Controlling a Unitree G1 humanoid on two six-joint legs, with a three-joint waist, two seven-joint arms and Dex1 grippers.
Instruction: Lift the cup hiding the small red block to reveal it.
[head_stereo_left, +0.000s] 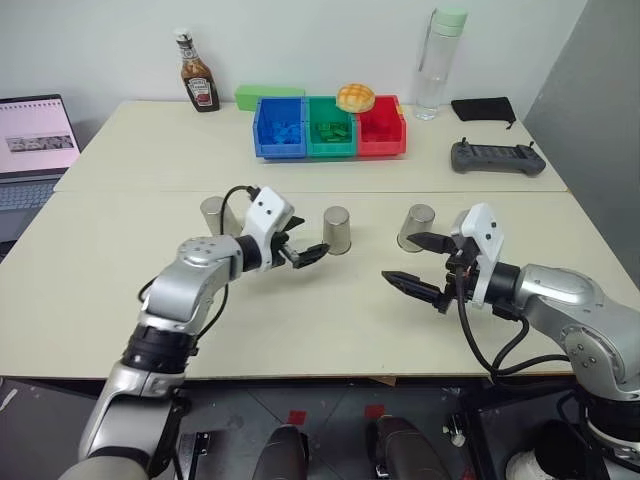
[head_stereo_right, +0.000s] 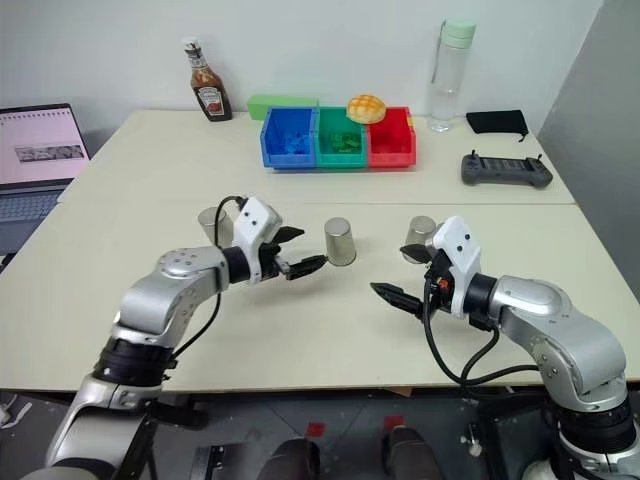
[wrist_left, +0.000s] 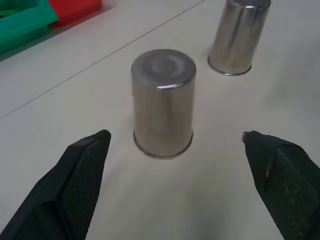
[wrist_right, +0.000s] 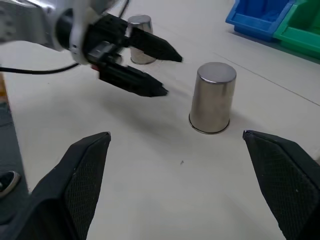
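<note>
Pale tabletop (head_stereo_left: 300, 330) carries three upturned metal cups in a row. The middle cup (head_stereo_left: 337, 230) stands just ahead of the left gripper (head_stereo_left: 303, 248), lined up with the gap between its fingers, which are spread wide and hold nothing. The right gripper (head_stereo_left: 428, 265) also gapes empty, short of the right cup (head_stereo_left: 415, 227). No red block is visible. This looks like the approach; next, straddle the cup, close, lift straight.

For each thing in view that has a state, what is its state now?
left gripper: open, aimed at the middle cup, not touching it
right gripper: open, holding nothing
middle cup: upside down on the table
left cup: upside down
right cup: upside down
ketchup bottle: upright, capped
water bottle: upright, lid on
laptop: open, screen lit
</note>
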